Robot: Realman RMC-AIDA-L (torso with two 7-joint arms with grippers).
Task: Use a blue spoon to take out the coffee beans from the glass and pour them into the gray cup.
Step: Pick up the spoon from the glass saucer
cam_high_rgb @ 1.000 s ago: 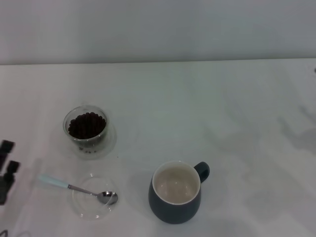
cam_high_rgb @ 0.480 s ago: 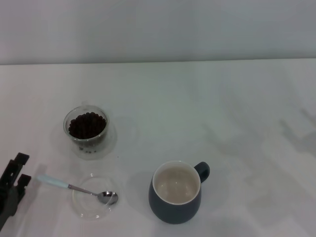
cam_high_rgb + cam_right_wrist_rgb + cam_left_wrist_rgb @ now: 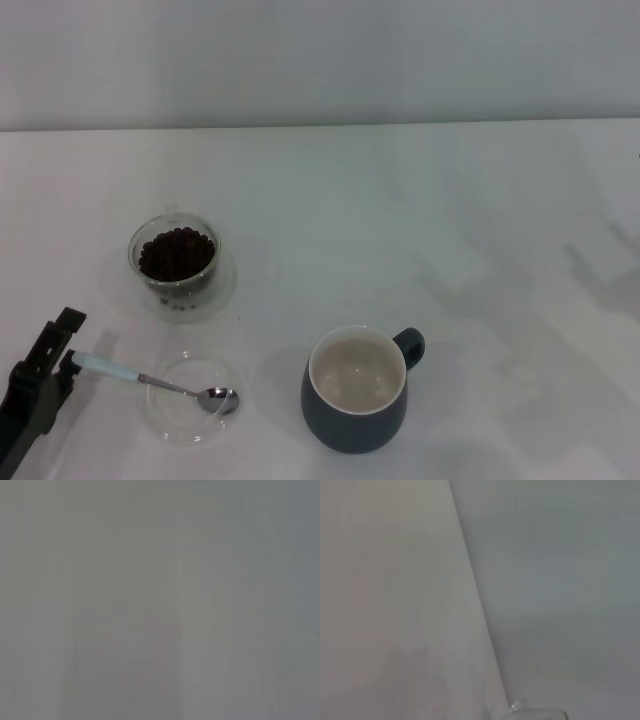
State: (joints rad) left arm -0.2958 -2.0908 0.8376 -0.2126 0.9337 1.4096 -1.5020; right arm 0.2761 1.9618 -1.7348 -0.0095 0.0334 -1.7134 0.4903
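the blue spoon (image 3: 155, 381) lies near the front left of the white bench (image 3: 420, 230), its long axis running almost sideways across the head view with a slight slant. the pale blue handle end points to the robot's left and a little away from it, while the shiny metal bowl points right and a little toward the robot. the bowl rests inside a flat clear dish (image 3: 190, 399), and the stem crosses the dish's rim, so the handle sticks out over the bare bench.

the left end effector (image 3: 68, 345) is at the front left corner, its dark fingers (image 3: 62, 328) spread apart and holding nothing. the handle tip sits just at the fingertips, roughly between them; whether it touches either one cannot be told. the fingers point away from the robot and slightly right, slanting across the spoon's long axis.

the glass (image 3: 175, 262) stands upright farther back than the dish, filled with dark coffee beans (image 3: 176, 253). the gray cup (image 3: 355, 390) stands upright to the right of the dish, well apart from the spoon, its loop handle pointing right and back, its cream inside showing no beans.

the left wrist view shows only pale surfaces and a sliver of clear glass at its edge. the right end effector is out of sight in every view.
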